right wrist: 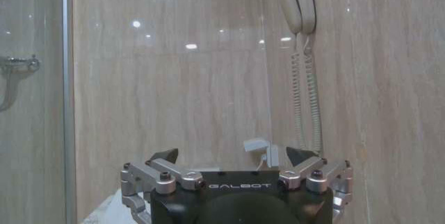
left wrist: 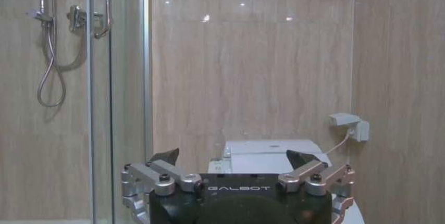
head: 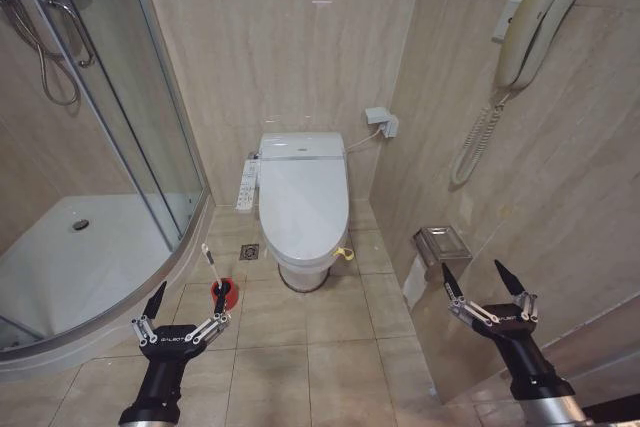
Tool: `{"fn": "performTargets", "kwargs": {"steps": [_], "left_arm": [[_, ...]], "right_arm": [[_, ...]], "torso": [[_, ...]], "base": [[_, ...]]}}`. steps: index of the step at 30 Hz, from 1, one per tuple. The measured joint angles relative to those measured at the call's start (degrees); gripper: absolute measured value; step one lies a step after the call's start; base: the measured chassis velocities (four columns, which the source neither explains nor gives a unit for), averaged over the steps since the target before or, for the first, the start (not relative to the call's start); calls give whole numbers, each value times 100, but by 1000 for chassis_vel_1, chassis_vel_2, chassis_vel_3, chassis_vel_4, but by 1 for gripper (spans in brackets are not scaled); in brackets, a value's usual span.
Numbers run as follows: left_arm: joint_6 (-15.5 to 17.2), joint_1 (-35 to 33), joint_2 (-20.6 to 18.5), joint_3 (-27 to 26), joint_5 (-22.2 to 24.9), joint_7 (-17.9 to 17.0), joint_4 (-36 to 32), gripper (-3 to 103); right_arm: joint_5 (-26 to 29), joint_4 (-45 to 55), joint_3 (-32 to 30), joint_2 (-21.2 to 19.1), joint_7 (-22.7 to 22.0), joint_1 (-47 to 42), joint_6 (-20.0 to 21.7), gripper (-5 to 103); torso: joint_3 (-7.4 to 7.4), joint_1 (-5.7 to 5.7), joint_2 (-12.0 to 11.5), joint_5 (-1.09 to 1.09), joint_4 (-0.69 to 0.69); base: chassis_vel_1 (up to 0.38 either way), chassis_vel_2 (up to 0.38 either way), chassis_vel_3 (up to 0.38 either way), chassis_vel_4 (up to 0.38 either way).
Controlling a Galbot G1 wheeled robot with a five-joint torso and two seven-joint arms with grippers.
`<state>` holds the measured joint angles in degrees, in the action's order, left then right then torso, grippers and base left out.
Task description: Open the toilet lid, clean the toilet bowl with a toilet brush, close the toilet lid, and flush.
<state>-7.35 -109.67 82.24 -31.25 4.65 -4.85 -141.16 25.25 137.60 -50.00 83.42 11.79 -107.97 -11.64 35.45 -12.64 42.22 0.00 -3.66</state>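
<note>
The white toilet stands against the back wall with its glossy toilet lid [head: 304, 197] shut and a small yellow strap [head: 344, 253] at the front edge. The shut lid hides the toilet bowl. On the floor left of the toilet, the toilet brush [head: 212, 265] stands in its red cup holder [head: 225, 295]. My left gripper [head: 186, 306] hovers open just in front of the brush holder. My right gripper [head: 483, 283] is open to the right of the toilet, near the side wall. In the left wrist view my left gripper [left wrist: 233, 156] faces the toilet's tank end [left wrist: 271, 153].
A glass shower enclosure [head: 110, 127] with a white tray fills the left side. A control panel [head: 246, 185] sits beside the toilet. On the right wall hang a phone handset [head: 530, 32] with a coiled cord and a paper holder [head: 442, 245]. A floor drain [head: 249, 251] lies by the toilet.
</note>
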Motion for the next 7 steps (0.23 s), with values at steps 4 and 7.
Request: {"fn": "performTargets", "kwargs": {"steps": [4, 7], "left_arm": [[0, 0, 0, 0, 0, 0, 0, 100], [0, 0, 0, 0, 0, 0, 0, 100]], "right_arm": [[0, 0, 0, 0, 0, 0, 0, 100], [0, 0, 0, 0, 0, 0, 0, 100]], "torso": [[0, 0, 0, 0, 0], [0, 0, 0, 0, 0]], "base": [[0, 0, 0, 0], [0, 0, 0, 0]]}}
